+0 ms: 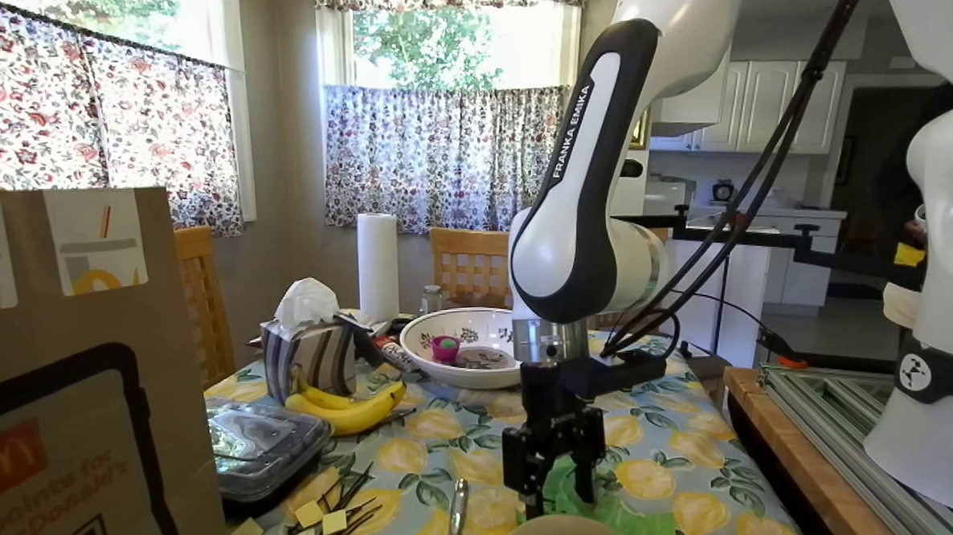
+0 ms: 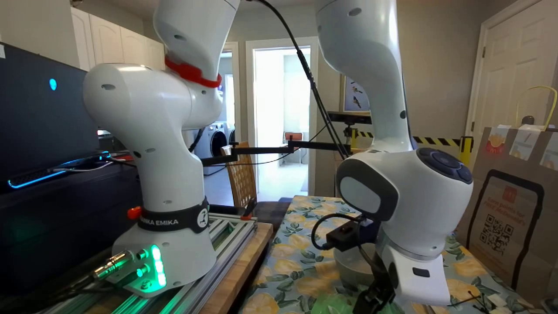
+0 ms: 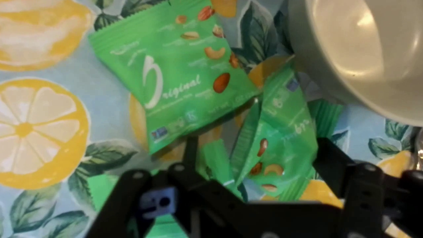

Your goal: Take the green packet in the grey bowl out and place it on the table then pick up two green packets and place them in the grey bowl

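The grey bowl (image 3: 307, 49) is at the upper right in the wrist view; the part of its inside that shows holds no packet. It also shows in both exterior views (image 1: 568, 532) (image 2: 348, 267). My gripper (image 3: 256, 153) is open and low over the packets beside the bowl. A crumpled green packet (image 3: 284, 142) lies between its fingers, close to or touching the right finger, with a gap at the left. A flat green packet (image 3: 178, 72) lies just beyond. More green packet (image 3: 165, 228) is partly hidden under the gripper. Green packets (image 1: 653, 527) (image 2: 331, 303) show in both exterior views.
A large white bowl (image 1: 416, 358) holds a pink cup (image 1: 445, 350). Bananas (image 1: 354, 409), a tissue box (image 1: 310, 359), a plastic container (image 1: 271, 441), a metal utensil (image 1: 457, 513) and dark sticks with yellow tags (image 1: 335, 521) share the table. A paper bag (image 1: 86, 357) stands nearby.
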Available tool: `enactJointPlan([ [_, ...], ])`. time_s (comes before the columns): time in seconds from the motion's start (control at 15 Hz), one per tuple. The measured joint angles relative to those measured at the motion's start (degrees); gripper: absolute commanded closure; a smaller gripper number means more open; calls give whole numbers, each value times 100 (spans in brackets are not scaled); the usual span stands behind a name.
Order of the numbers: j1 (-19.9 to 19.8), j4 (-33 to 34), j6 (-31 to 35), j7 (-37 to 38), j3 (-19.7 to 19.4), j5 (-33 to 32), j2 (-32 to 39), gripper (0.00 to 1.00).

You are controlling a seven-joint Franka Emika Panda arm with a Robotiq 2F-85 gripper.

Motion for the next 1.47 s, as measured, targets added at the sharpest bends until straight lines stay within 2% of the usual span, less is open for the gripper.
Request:
enactJointPlan([
  [0.33,100,200,2,1,-40,-62,119,80],
  [0.47,116,205,2,1,-40,-73,111,83],
  [0.6,141,190,2,1,-40,-121,80,94],
  [0.8,241,37,2,2,-44,-281,-105,93],
  [1.07,573,-481,4,232,-242,-847,-683,94],
  [1.47,1415,-1292,2,1559,-1017,-2600,-1653,94],
])
